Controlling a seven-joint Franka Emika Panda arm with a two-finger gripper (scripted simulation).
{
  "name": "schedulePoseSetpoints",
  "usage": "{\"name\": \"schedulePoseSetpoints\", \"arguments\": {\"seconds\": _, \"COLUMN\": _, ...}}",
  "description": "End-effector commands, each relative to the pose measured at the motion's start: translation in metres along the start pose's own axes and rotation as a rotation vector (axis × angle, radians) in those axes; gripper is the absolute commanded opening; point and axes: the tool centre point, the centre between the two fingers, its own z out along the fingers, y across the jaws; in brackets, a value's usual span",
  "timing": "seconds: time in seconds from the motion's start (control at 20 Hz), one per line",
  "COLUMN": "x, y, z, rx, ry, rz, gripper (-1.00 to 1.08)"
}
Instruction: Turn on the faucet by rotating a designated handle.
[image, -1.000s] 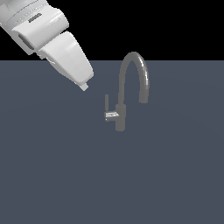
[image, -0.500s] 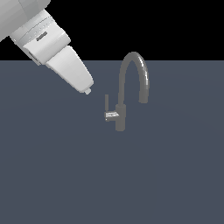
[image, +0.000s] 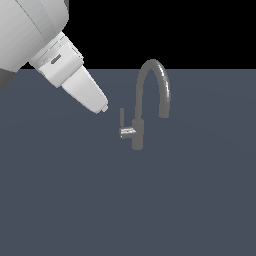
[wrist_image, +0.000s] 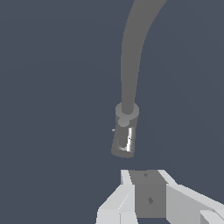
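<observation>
The task is only beginning: the pincer (image: 104, 107) is hanging just to the exterior view's left of the handle (image: 121, 118), not touching it, and the handle is standing upright, seemingly unturned. Whether the pincer is spread or pressed together, I cannot tell. One faucet (image: 150, 100) is standing mid-counter (image: 190, 200), carrying one handle; one arm is working.

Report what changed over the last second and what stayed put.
The end effector drifted slightly toward the exterior view's right and down, closer to the handle but short of touching it. Nothing was grasped or released. The faucet and its handle, pointing upright, did not move.
</observation>
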Motion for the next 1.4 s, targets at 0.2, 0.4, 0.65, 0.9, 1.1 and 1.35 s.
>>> {"name": "schedulePoseSetpoints", "arguments": {"seconds": 0.2, "x": 0.002, "y": -0.013, "z": 0.022, "rx": -0.026, "ry": 0.044, "rz": 0.069, "gripper": -1.00}}
{"name": "schedulePoseSetpoints", "arguments": {"seconds": 0.4, "x": 0.006, "y": -0.023, "z": 0.038, "rx": -0.044, "ry": 0.077, "rz": 0.119, "gripper": -1.00}}
{"name": "schedulePoseSetpoints", "arguments": {"seconds": 0.65, "x": 0.013, "y": -0.034, "z": 0.056, "rx": -0.065, "ry": 0.119, "rz": 0.183, "gripper": -1.00}}
{"name": "schedulePoseSetpoints", "arguments": {"seconds": 0.9, "x": 0.020, "y": -0.042, "z": 0.069, "rx": -0.079, "ry": 0.153, "rz": 0.232, "gripper": -1.00}}
{"name": "schedulePoseSetpoints", "arguments": {"seconds": 1.1, "x": 0.024, "y": -0.046, "z": 0.074, "rx": -0.085, "ry": 0.169, "rz": 0.255, "gripper": -1.00}}
{"name": "schedulePoseSetpoints", "arguments": {"seconds": 1.35, "x": 0.026, "y": -0.047, "z": 0.075, "rx": -0.086, "ry": 0.173, "rz": 0.260, "gripper": -1.00}}
